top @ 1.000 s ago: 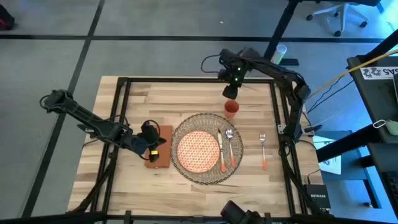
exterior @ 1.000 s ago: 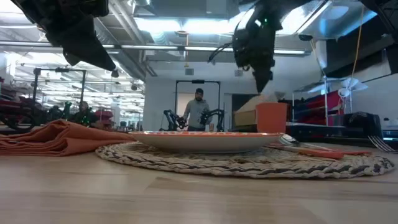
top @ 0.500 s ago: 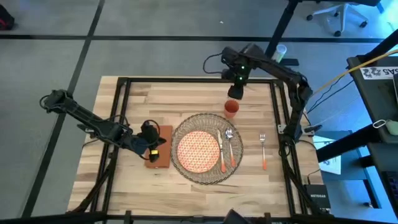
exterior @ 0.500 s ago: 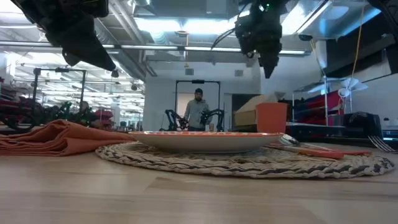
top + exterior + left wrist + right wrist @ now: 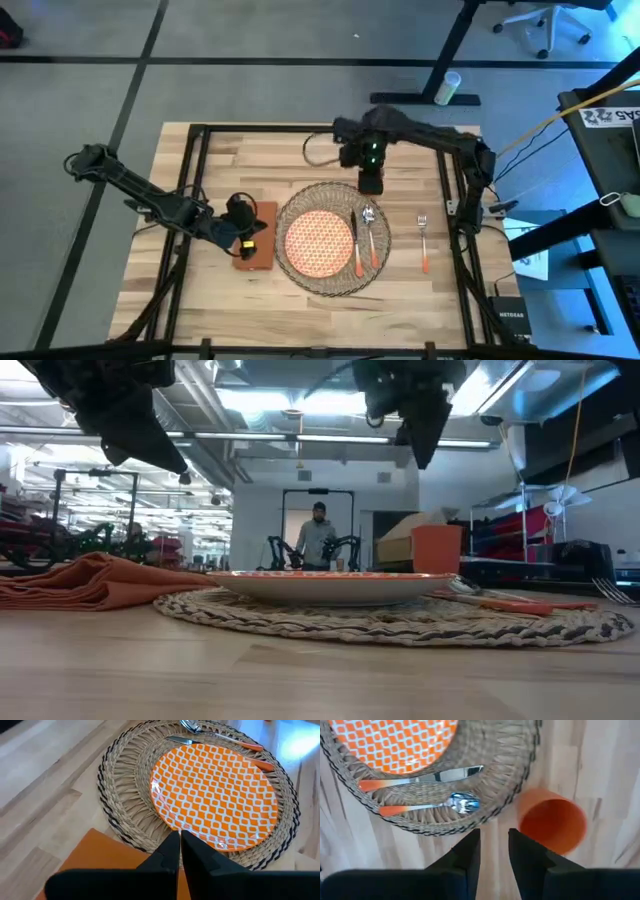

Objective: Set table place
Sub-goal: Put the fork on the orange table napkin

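Hovering right claw (image 5: 371,184): ours, open, empty, above orange cup (image 5: 552,821)
Left claw (image 5: 180,851): closed, over napkin (image 5: 258,236)

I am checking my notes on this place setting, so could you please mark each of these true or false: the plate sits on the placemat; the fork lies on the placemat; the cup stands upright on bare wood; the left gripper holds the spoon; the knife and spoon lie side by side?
1. The plate sits on the placemat. True.
2. The fork lies on the placemat. False: it lies on the table, apart from the mat's edge.
3. The cup stands upright on bare wood. True.
4. The left gripper holds the spoon. False: its fingers are shut and empty above the napkin.
5. The knife and spoon lie side by side. True, on the mat beside the plate.
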Motion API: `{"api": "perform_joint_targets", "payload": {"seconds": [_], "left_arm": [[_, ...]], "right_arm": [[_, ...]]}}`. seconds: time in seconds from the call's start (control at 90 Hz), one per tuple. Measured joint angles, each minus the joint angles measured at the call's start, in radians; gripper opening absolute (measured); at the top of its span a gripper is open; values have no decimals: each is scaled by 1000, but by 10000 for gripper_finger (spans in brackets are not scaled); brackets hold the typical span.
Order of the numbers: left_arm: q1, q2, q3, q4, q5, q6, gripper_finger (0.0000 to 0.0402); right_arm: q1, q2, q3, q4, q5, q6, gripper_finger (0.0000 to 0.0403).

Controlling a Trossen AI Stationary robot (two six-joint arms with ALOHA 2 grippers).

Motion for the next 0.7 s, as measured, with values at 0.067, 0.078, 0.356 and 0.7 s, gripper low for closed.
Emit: {"api": "perform_joint_targets", "payload": {"seconds": [0.067, 0.078, 0.356, 0.7], "left_arm": [[0, 0, 0, 1, 0, -1, 0], [0, 0, 0, 1, 0, -2, 0], [0, 0, 0, 2, 0, -26, 0], [-7, 0, 0, 60, 1, -22, 0]], "right_arm": [[54, 0, 0, 3, 2, 37, 85], [64, 0, 0, 4, 2, 46, 85], [279, 0, 0, 109, 28, 215, 85], [441, 0, -8, 156, 167, 498, 85]]}}
